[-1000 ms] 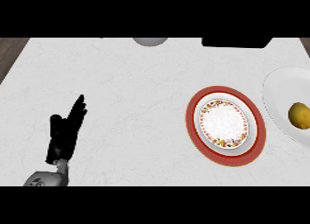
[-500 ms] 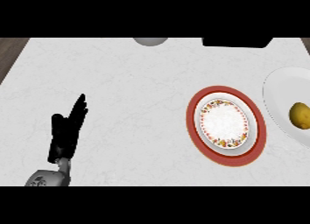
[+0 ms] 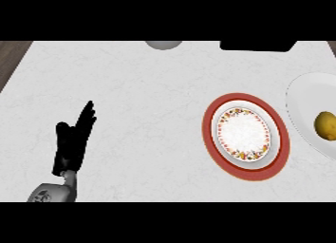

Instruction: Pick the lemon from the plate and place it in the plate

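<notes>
While the lemon (image 3: pixel 328 126) lies on the plain white plate (image 3: pixel 304 102) at the counter's (image 3: pixel 150 85) right edge, the red-rimmed plate (image 3: pixel 246 136) with a floral border is seen just to its left, apart from it. No writing can be read. Well apart, at lower left, the left robot hand (image 3: pixel 72 142) is held released, fingers straight.

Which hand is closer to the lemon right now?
Left, by default: the left hand rests open far across the counter from the lemon, which lies on the white plate at the right edge. The right hand isn't in view.
</notes>
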Available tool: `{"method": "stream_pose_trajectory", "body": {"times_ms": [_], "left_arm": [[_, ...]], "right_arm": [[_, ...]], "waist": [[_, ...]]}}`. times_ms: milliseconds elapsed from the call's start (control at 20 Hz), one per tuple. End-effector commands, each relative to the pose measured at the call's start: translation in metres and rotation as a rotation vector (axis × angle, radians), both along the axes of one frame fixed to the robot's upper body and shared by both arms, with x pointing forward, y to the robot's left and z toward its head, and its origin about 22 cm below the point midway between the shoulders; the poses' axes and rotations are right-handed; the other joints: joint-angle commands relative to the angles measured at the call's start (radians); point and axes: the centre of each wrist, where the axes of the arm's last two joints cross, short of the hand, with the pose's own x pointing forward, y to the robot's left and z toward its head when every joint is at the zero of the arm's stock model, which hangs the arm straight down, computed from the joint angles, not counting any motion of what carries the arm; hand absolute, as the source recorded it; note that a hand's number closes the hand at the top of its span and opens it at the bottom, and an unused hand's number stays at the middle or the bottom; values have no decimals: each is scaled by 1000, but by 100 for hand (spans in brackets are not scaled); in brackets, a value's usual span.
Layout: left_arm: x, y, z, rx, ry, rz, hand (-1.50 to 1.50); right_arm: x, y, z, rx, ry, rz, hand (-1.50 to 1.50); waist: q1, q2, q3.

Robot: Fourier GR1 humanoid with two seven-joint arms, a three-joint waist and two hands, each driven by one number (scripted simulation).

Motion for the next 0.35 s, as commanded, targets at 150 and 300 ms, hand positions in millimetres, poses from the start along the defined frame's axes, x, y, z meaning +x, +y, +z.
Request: {"method": "stream_pose_trajectory", "body": {"times_ms": [150, 300], "left_arm": [[-4, -4, -1, -9, 10, -9, 0], [2, 0, 10, 4, -9, -7, 0]], "right_arm": [[-11, -11, 9, -2, -24, 1, -150], [-15, -11, 4, -21, -7, -59, -150]], "waist": [[6, 1, 2], [9, 2, 2]]}}
